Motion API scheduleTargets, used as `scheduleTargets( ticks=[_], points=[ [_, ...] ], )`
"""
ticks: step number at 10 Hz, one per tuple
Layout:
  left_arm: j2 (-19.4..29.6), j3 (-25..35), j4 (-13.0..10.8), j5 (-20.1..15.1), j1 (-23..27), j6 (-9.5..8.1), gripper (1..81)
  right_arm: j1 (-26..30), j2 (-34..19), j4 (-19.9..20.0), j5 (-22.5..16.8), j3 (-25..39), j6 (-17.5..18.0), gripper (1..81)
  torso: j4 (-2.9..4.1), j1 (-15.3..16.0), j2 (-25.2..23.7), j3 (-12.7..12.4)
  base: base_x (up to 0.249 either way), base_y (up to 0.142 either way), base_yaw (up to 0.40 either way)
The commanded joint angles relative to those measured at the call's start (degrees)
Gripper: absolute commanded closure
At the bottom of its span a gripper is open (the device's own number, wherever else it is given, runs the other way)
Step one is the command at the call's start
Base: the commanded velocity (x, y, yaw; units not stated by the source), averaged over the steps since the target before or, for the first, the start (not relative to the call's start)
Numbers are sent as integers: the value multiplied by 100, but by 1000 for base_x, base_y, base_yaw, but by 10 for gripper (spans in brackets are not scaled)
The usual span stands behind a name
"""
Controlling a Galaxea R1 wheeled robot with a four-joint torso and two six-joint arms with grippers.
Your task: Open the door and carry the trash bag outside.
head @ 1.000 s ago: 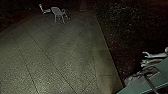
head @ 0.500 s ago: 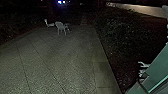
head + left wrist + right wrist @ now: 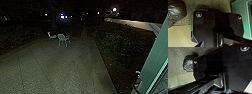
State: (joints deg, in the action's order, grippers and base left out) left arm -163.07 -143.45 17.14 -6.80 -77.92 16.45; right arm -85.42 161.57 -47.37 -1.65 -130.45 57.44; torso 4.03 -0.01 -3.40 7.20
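Fingers: can't tell whether spread, pressed together or pinching anything, with bag [image 3: 176,11] against the paving [image 3: 211,5], likely nearer the left arm, long axis unclear.

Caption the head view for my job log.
Night view of a paved yard: pale chairs at its far end, dark shrubs beside it, a green frame at right.

The bag [image 3: 176,10] is showing glossy, crinkled plastic. The paving [image 3: 57,70] is looking rough and matt, the chair [image 3: 61,37] is resembling plastic, and the green panel [image 3: 154,53] is appearing smooth.
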Motion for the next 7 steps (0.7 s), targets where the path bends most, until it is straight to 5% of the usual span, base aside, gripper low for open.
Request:
scheduleTargets(
  ticks=[1,4,7],
  points=[
    [-295,-270,-518,-76,44,17,10,187,-26,-9,-135,56,4,10,0,1,0,13,0,0,0],
    [-893,-904,-878,-41,-123,25,10,178,53,0,-134,-75,4,10,2,1,-6,-162,0,0,0],
    [-1175,-1150,-976,-40,-175,17,10,126,255,0,-134,-400,21,10,2,1,-9,-144,0,0,0]
  ],
)
